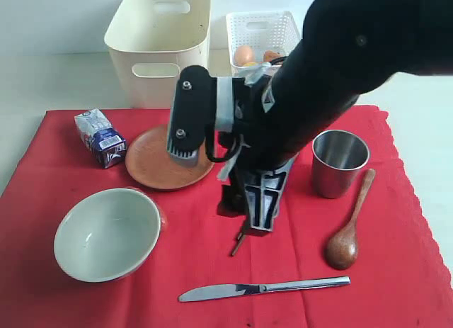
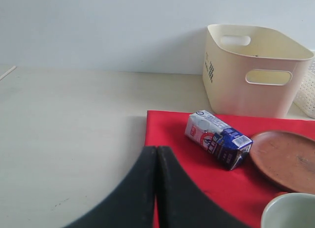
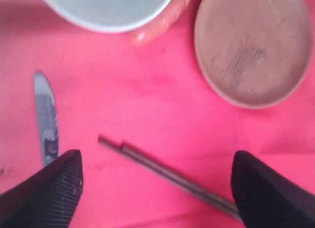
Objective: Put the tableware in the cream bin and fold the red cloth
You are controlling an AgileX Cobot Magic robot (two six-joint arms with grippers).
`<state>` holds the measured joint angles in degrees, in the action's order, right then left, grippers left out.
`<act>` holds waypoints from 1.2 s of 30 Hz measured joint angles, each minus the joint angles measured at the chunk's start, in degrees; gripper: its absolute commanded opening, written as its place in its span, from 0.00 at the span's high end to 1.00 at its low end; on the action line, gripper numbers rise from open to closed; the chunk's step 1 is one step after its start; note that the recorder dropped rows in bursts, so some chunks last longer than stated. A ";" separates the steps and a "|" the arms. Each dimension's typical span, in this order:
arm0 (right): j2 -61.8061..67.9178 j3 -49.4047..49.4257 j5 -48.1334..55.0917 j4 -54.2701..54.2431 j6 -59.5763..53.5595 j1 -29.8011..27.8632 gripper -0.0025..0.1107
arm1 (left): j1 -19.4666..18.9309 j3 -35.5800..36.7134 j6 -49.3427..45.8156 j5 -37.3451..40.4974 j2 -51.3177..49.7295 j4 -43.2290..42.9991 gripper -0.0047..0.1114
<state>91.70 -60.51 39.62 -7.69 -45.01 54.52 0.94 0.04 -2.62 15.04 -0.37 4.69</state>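
Risk notes, chopstick pick-up. Right tool [image 3: 157, 161] hangs over the brown chopsticks [image 3: 167, 174] with its jaws wide and nothing in them; left tool [image 2: 156, 154] is closed on nothing, well off to the carton [image 1: 100, 138] side of the round brown plate [image 1: 159, 161]. Chopsticks lie flat on the red cloth [image 1: 212, 271] near the plate, on the side away from the cream bin [image 1: 159, 44], which stands just behind the plate. In the right wrist view the sticks run obliquely across the gap, one end close to a fingertip [image 3: 246, 179]. Judged hazards: (1) a straight descent could land that finger on the sticks and roll them instead of bracketing them; (2) thin sticks flush to fabric mean the pads may pinch cloth too, and a lift would then tug the cloth and shift the plate, the bowl [image 1: 106, 232], the steel cup [image 1: 340, 161], the spoon [image 1: 347, 232] and the knife [image 1: 262, 289]; (3) only one stick may be caught, or the pair may scissor and slip; (4) held off-centre, the long sticks could swing and strike the bin rim past the plate. Aligning the jaws square to the sticks looks prudent before closing.
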 measured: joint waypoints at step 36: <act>19.21 0.00 -25.48 -6.89 -7.59 2.23 0.29 | 0.00 0.00 0.00 0.00 0.00 0.00 0.94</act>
<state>110.91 -60.51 14.15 -14.58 -52.60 56.74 0.94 0.04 -2.62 15.04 -0.37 4.69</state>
